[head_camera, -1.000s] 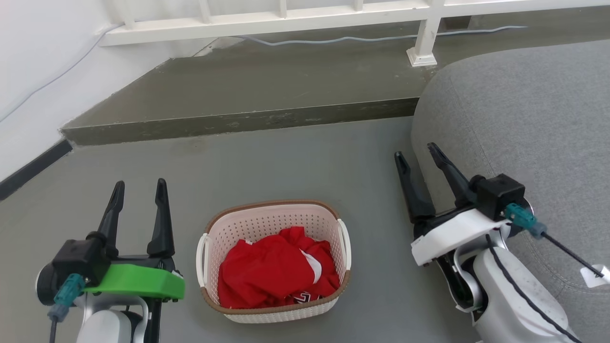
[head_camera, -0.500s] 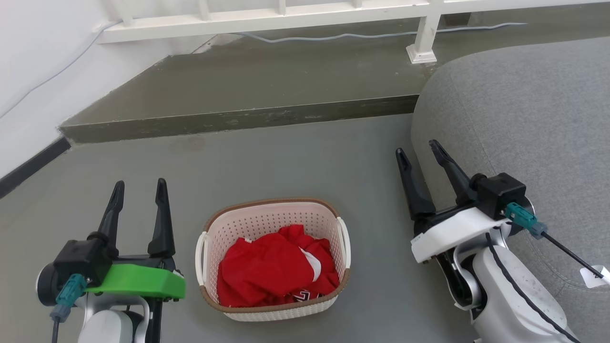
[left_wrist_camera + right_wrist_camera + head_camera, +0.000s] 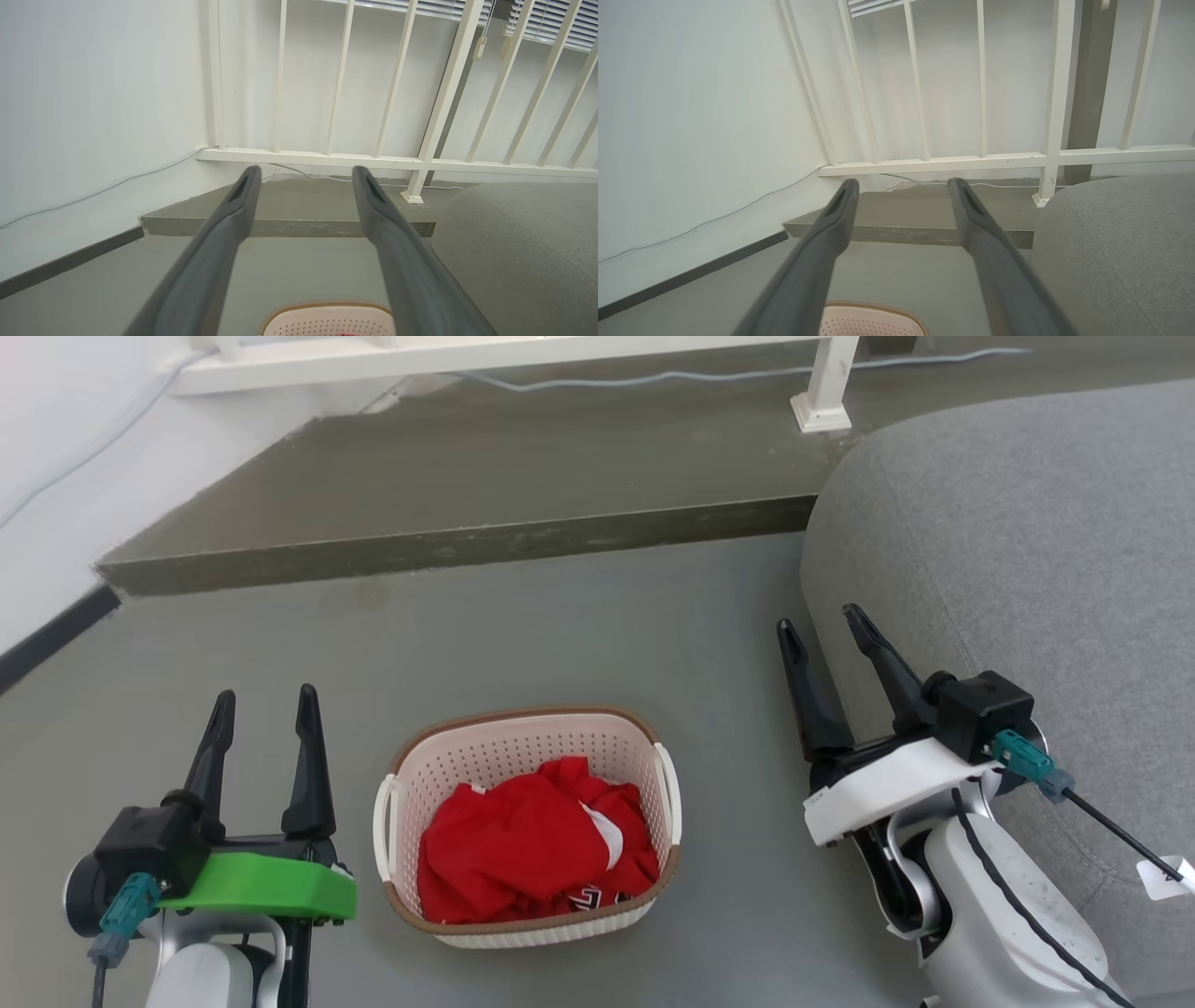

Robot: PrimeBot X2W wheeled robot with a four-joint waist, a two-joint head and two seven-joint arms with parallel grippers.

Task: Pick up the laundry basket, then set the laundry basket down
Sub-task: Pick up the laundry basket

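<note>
**Basket on the floor, nothing lifted yet**

Your laundry basket sits flat on the grey floor between your two arms, with a heap of red clothes inside. Nothing touches it, so by the look of it neither the pick-up nor the set-down is done.

Your left gripper hangs well above and short of the basket's left handle, fingers spread and empty. Your right gripper is farther out from the right handle, also spread and empty. Both point toward the step, not at the handles.

The whole job is left: reach the handles, grip, lift, lower.

Mind the grey sofa, which crowds your right arm. The step and the white railing stand well beyond the basket, with a cable running along the railing's foot.
</note>
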